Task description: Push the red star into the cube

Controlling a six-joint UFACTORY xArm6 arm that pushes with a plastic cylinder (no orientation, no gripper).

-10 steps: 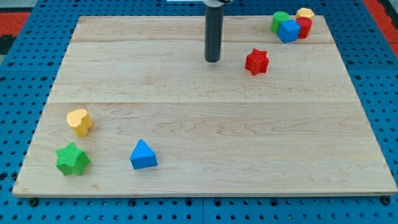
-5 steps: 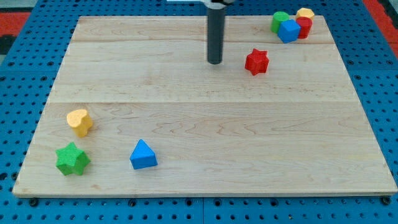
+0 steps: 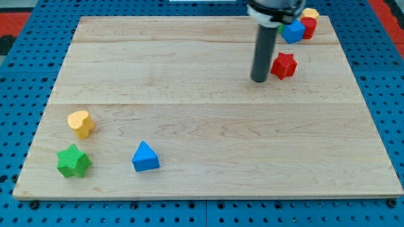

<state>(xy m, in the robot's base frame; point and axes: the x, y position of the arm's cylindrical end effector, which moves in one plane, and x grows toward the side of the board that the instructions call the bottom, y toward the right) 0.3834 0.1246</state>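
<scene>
Dark rod upright, entering from twelve o'clock, right of centre, my tip (image 3: 259,80) down on the surface in the upper right area

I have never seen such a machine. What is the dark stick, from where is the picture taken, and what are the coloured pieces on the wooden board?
The dark stick is the end of a robot arm. It has no hand and holds nothing; its lower end, my tip, slides on the wooden board and pushes blocks. There is one camera, looking down at the board at a slant; where it is mounted is not on record.

My tip stands just to the view's left of the red star. Above that, at the view's top right, is a cluster: the blue cube, a red block, a yellow block, and a green block mostly hidden behind the rod. At the view's bottom left lie a yellow heart, a green star and a blue triangle.
</scene>
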